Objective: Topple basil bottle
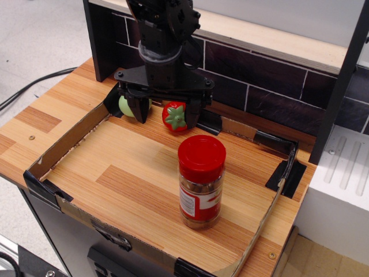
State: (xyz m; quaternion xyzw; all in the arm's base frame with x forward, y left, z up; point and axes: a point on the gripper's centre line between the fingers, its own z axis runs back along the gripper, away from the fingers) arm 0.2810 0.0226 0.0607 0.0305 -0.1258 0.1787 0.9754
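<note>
Distance is the thing to settle first: the basil bottle stands well apart from the pincer, toward the camera and a little to the image-right of it, with bare desk between the 2. Its long axis is upright, cap on top, so a sideways push high on the body looks to me like what would tip it. The pincer hangs at the back of the cardboard-walled tray, its 2 dark fingers spread wide and gripping nothing; a small red toy strawberry sits just between and behind the fingertips, and a green ball-like fruit lies just beside the image-left finger. Only 1 arm is present, so it must travel forward across the tray. The bottle is a clear cylindrical jar with a wide red screw cap, a red-and-white label and brownish contents showing through the plastic.
</note>
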